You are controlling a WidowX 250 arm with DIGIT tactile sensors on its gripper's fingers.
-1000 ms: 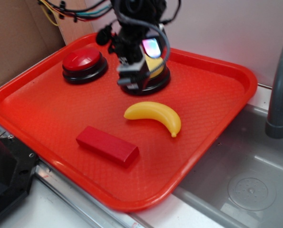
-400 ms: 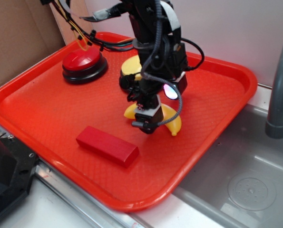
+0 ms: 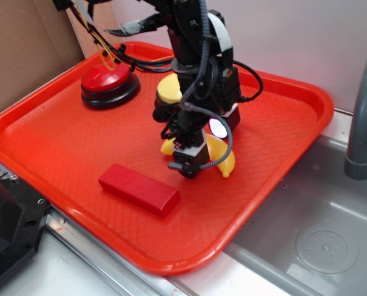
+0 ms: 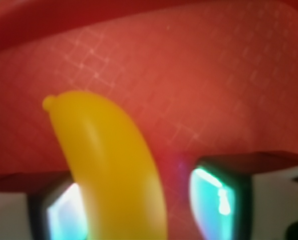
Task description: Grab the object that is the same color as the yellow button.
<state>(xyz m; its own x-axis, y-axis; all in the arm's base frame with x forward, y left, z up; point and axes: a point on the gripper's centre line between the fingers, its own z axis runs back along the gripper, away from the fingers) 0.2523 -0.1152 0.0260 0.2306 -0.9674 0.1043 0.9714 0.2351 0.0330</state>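
Observation:
The object, a small glossy yellow banana (image 3: 224, 161), lies on the red tray (image 3: 306, 92), mostly hidden by my arm. My gripper (image 3: 186, 165) is lowered over its middle. In the wrist view the banana (image 4: 113, 160) runs between the two fingers (image 4: 216, 200). It sits close against the left one, and a gap of tray shows beside the right one. The jaws stand open around it. The yellow button (image 3: 168, 92) sits behind the arm, partly covered.
A red button (image 3: 104, 77) on a black base stands at the tray's back left. A red rectangular block (image 3: 139, 189) lies near the front edge. Right of the tray are a grey sink (image 3: 319, 240) and a grey pipe (image 3: 362, 123).
My gripper has left the spot above the yellow button, come forward and dropped down over the banana. The banana, block and buttons have not moved.

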